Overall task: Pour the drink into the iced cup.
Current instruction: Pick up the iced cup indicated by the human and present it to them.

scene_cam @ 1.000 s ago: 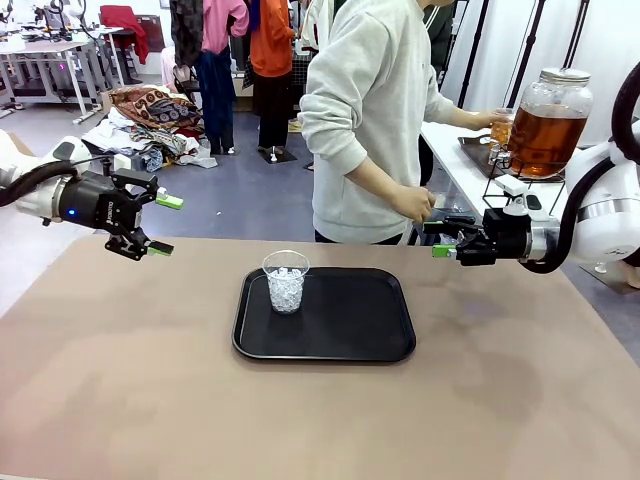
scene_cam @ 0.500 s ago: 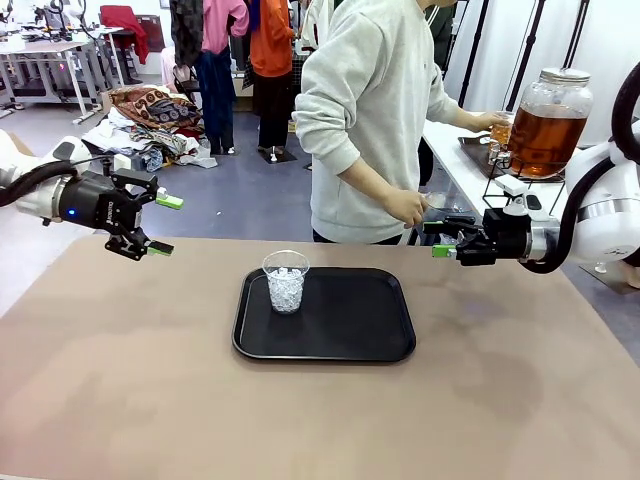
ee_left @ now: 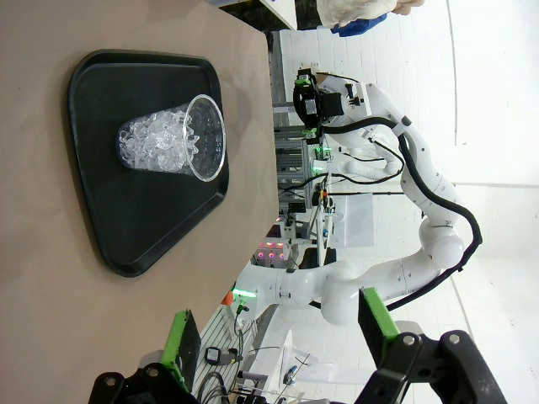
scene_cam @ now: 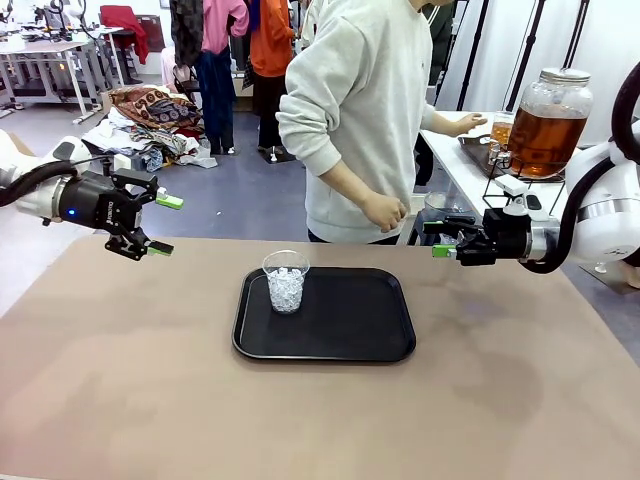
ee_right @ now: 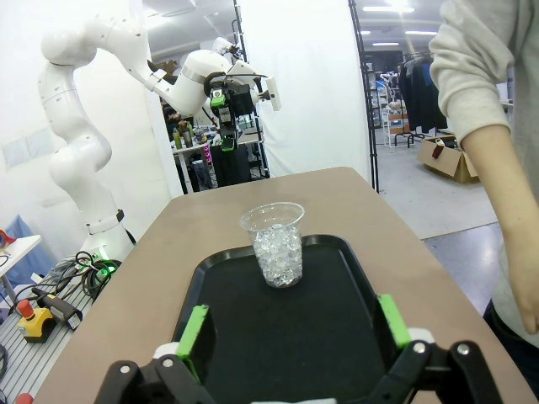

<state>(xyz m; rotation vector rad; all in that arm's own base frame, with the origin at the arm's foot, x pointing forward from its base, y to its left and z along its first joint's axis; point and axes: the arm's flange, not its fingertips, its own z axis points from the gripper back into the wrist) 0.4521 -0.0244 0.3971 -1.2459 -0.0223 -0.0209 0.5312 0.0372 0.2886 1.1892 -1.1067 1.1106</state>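
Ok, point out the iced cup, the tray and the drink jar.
cup (scene_cam: 286, 288): front view, on its ice-filled middle.
tray (scene_cam: 350, 318): front view, on the bare black floor right of the cup.
jar (scene_cam: 547, 135): front view, on its amber-filled belly.

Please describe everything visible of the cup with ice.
The cup is clear, thin plastic by its look, wider at the rim than at the base, with no lid. Clear ice fills most of it; no liquid shows inside. It stands upright on the black tray, toward its left far corner, touched by nothing else.
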